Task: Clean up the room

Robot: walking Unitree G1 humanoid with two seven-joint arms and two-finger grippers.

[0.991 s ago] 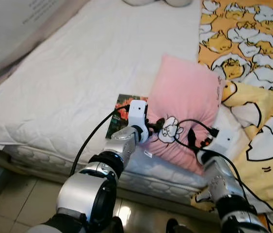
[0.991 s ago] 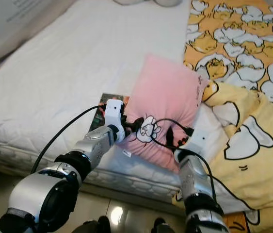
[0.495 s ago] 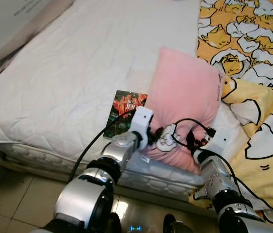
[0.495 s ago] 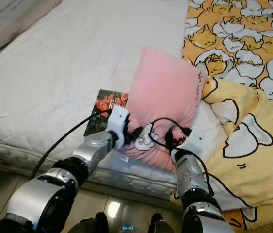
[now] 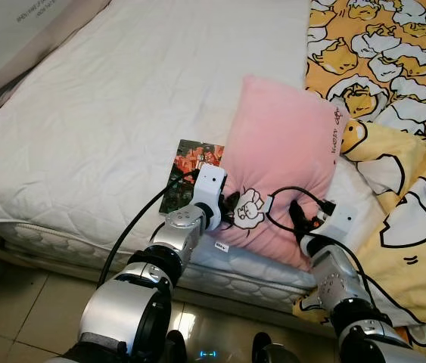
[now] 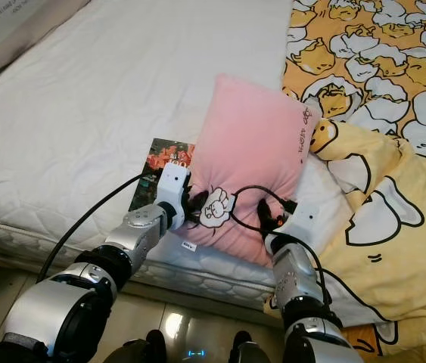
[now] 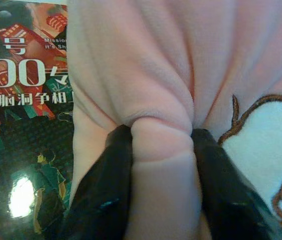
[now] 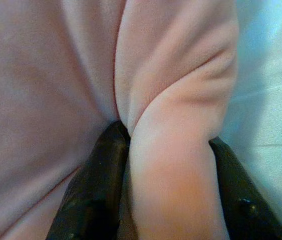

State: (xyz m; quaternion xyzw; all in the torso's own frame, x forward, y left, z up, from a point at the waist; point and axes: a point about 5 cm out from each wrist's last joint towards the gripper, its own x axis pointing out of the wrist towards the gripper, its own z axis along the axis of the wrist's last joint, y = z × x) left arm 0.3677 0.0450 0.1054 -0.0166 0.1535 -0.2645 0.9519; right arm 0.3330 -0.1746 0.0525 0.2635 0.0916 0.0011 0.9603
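Where the white mattress [image 5: 114, 113] meets its near edge, the pink pillow [image 5: 284, 162] lies lengthwise, its near end at the bed's front border and its far end pointing up the bed. To the robot's left of it the quilted mattress stretches wide and bare; on its right the yellow cartoon-print blanket [image 5: 402, 113] crowds against it and spills over the bed's edge. The left gripper [image 7: 162, 150] has its black fingers [image 7: 108, 175] pressed together on a pinched fold of the pillow's near left corner, beside the embroidered white figure [image 5: 249, 209]. The right gripper [image 8: 168, 145] likewise squeezes a bunched fold at the near right corner. Compared with a second ago, the camera looks from a slightly different angle, and both grips on the pillow remain. A magazine [image 5: 190, 172] with a dark red cover lies flat on the mattress, just beside the pillow, its right edge tucked under the pink fabric. Shiny floor tile [image 5: 16, 302] runs along the bed's front.
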